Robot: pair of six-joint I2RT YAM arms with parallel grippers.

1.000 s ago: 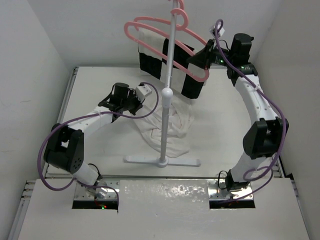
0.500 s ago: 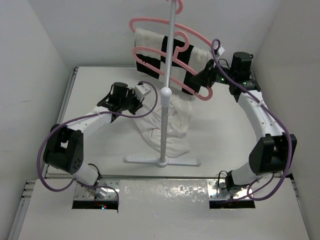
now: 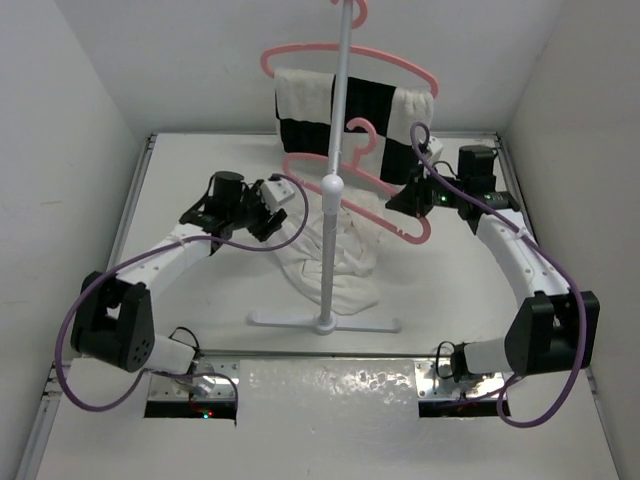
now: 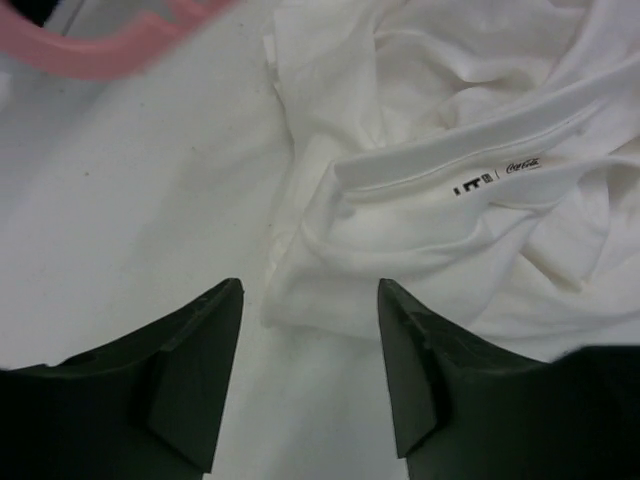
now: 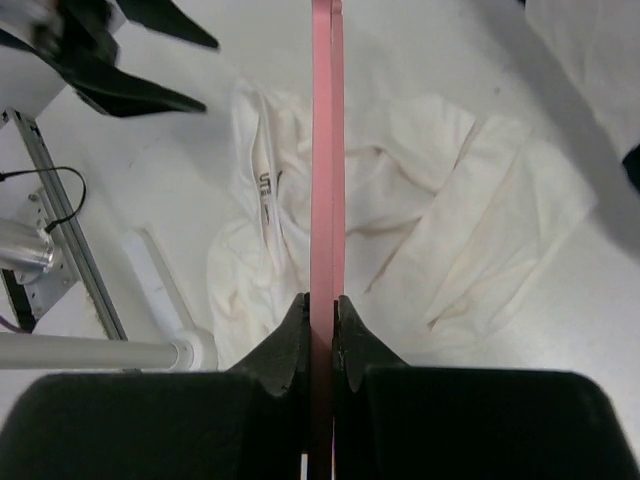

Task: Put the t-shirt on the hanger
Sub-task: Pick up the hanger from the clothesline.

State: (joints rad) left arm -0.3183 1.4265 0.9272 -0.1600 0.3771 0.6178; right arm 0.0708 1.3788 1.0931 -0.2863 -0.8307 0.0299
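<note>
The t-shirt [image 3: 345,255] lies crumpled on the table [image 3: 450,290] at the foot of the stand [image 3: 326,322], its collar and neck label turned up toward the left hand [image 4: 310,290]. That hand is released, jaws apart and empty, hovering well above the shirt's near edge. The right hand [image 5: 320,305] is clenched on the hanger [image 3: 372,182], holding it in the air above the shirt, beside the pole. The step looks to be taking hold of the neck opening so the hanger can be fed in. To do it well, the left hand should probably move toward the collar band by the label rather than the folded edge directly under it, and pinch one layer only, since catching both layers would close the opening. A lift clear of the table should then let the cloth hang open. The hanger ought to wait, kept off the pole and away from the checked cloth [image 3: 345,112] hung behind, and go in one shoulder at a time.
</note>
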